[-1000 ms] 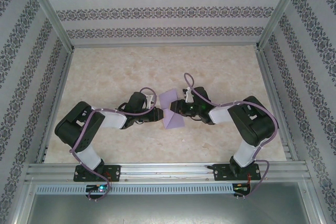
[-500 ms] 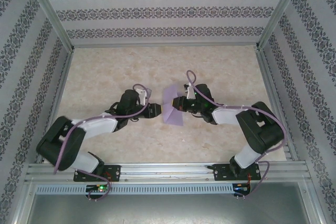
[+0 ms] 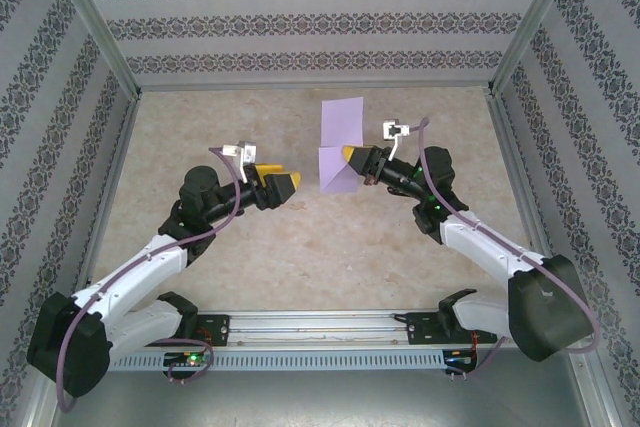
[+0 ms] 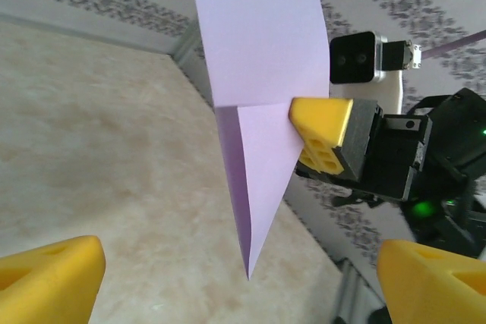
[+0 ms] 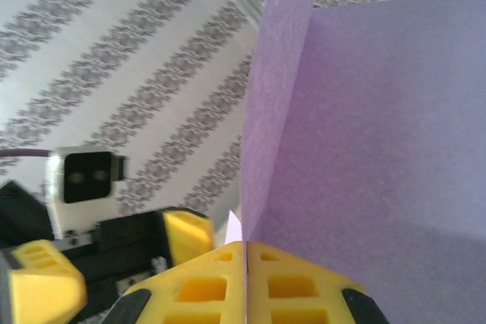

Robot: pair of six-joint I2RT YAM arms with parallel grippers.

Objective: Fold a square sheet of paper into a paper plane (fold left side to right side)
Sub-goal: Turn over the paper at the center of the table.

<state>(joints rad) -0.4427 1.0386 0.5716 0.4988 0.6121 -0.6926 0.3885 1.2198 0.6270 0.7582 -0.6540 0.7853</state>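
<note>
The lilac sheet of paper (image 3: 340, 142) hangs in the air over the table's middle, folded: a flat flap stands up and a narrow creased point hangs down. My right gripper (image 3: 350, 157) is shut on its right edge; in the right wrist view the yellow pads (image 5: 199, 286) of the right gripper (image 5: 244, 263) meet on the paper (image 5: 380, 149). My left gripper (image 3: 283, 185) stands open to the left of the paper, apart from it. In the left wrist view the left gripper (image 4: 239, 294) has wide-set jaws below the paper's (image 4: 262, 73) pointed tip, with nothing between them.
A beige marbled table (image 3: 200, 127) is enclosed by patterned walls (image 3: 310, 22) and metal frame posts (image 3: 100, 47). The aluminium rail (image 3: 320, 325) with both arm bases runs along the near edge. Both arms reach forward toward the middle.
The right gripper lifted the paper up and away from the near edge. The left gripper let go of it, opened wide and drew back to the left.
</note>
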